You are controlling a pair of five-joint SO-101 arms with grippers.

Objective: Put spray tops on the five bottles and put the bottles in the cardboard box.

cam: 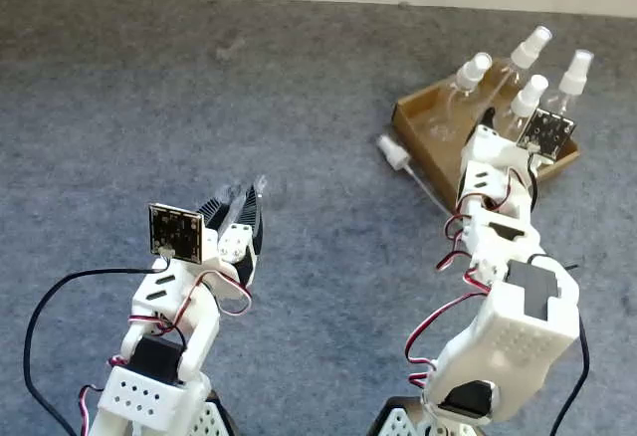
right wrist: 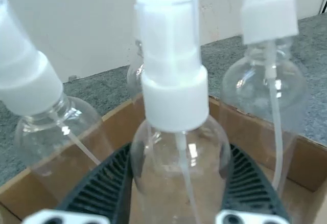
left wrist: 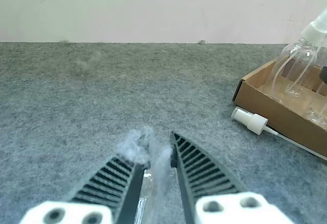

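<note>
My left gripper (cam: 244,205) (left wrist: 156,150) hovers low over the grey carpet, shut on a thin, clear thing, which pokes out past its fingertips. A loose spray top (cam: 395,151) (left wrist: 250,120) with a long tube lies on the carpet beside the cardboard box (cam: 413,123) (left wrist: 265,106). My right gripper (cam: 508,120) (right wrist: 176,162) is inside the box, shut on a capped bottle (cam: 530,94) (right wrist: 179,147) that stands upright. Three other capped bottles (cam: 476,70) (cam: 532,46) (cam: 577,68) stand in the box around it.
Grey carpet (cam: 199,88) covers the table, with wide free room at the left and centre. A pale wall runs along the far edge. Both arms' cables hang near the front edge.
</note>
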